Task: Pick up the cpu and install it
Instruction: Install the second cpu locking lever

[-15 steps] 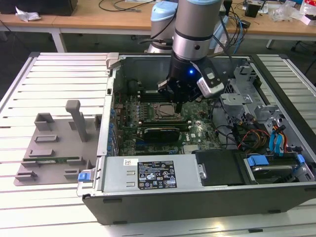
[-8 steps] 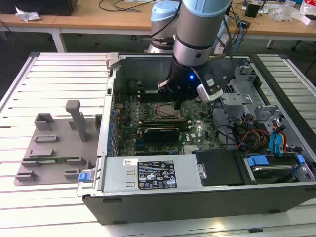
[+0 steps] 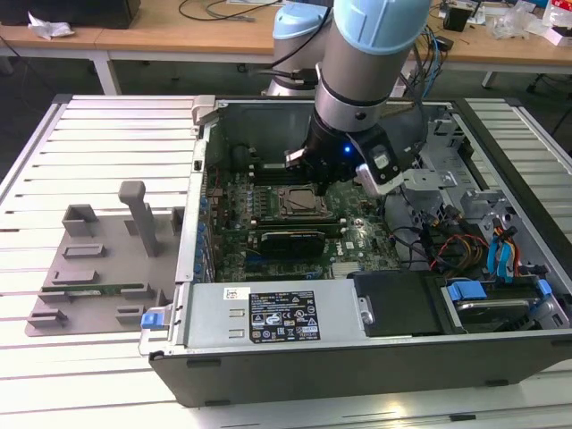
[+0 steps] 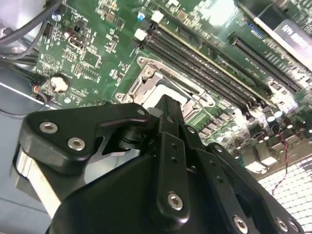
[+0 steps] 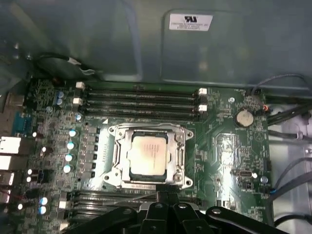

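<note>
The cpu (image 5: 148, 154), a small square chip with a pale metal top, lies flat inside the socket frame (image 5: 117, 156) on the green motherboard, and the frame's bracket is down over its edges. My gripper (image 5: 161, 196) hovers just beside the socket's edge, its black fingers drawn together with nothing between them. In the second wrist view the fingertips (image 4: 166, 105) hang right above the socket frame (image 4: 146, 73), hiding most of the chip. In the exterior view my gripper (image 3: 306, 177) reaches down into the open computer case over the socket (image 3: 298, 203).
Memory slots (image 5: 141, 97) run along one side of the socket, and more lie by the gripper. A coin cell (image 5: 243, 117) and cables (image 5: 287, 122) sit nearby. The case wall (image 3: 198, 179) and drive bays (image 3: 483, 223) box the arm in. A grey fixture (image 3: 98, 259) lies outside on the slatted table.
</note>
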Controlling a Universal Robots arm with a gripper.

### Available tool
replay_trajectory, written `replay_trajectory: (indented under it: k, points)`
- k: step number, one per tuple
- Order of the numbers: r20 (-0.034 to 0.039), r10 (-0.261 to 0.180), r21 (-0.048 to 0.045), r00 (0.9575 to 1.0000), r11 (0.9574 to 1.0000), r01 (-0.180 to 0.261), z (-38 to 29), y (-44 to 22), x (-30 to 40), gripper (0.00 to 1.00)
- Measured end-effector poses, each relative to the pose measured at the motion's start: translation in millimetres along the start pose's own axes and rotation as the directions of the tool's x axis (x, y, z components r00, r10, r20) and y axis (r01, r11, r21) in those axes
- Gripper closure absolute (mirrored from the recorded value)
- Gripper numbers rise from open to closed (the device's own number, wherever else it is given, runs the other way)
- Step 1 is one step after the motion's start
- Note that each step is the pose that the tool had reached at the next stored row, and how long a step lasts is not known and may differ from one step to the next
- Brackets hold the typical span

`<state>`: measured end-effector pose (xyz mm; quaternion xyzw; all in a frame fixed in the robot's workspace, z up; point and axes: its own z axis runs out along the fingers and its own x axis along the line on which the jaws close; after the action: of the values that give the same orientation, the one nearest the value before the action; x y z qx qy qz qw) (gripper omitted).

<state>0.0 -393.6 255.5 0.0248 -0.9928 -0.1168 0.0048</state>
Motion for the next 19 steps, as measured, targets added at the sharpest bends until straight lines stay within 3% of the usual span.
replay_trajectory:
  k: [1, 2, 3, 4, 8, 10, 12, 19]
  points:
    - [-0.0012, 0.0, 0.0237, 1.0, 0.9997, 0.0, 0.1, -0.7, 0.9, 0.89]
    - [-0.003, 0.001, 0.0587, 1.0, 0.9983, -0.001, 0.1, -0.7, 1.4, 0.89]
    - [-0.0039, 0.001, 0.0817, 1.0, 0.9967, -0.001, 0.5, -0.7, 1.7, 0.89]
    - [-0.0043, 0.001, 0.0918, 1.0, 0.9958, -0.001, 2.1, -1.1, 2.7, 0.89]
    - [-0.0042, 0.002, 0.0883, 1.0, 0.9961, -0.001, 15.6, 1.0, 23.7, 0.89]
    - [-0.0041, 0.001, 0.0862, 1.0, 0.9963, -0.001, 19.4, 4.4, 28.6, 0.89]
    - [-0.0041, 0.001, 0.0863, 1.0, 0.9963, -0.001, 24.0, 3.8, 36.6, 0.89]
    - [-0.0042, 0.001, 0.0865, 1.0, 0.9962, -0.001, 35.3, 1.6, 51.1, 0.89]
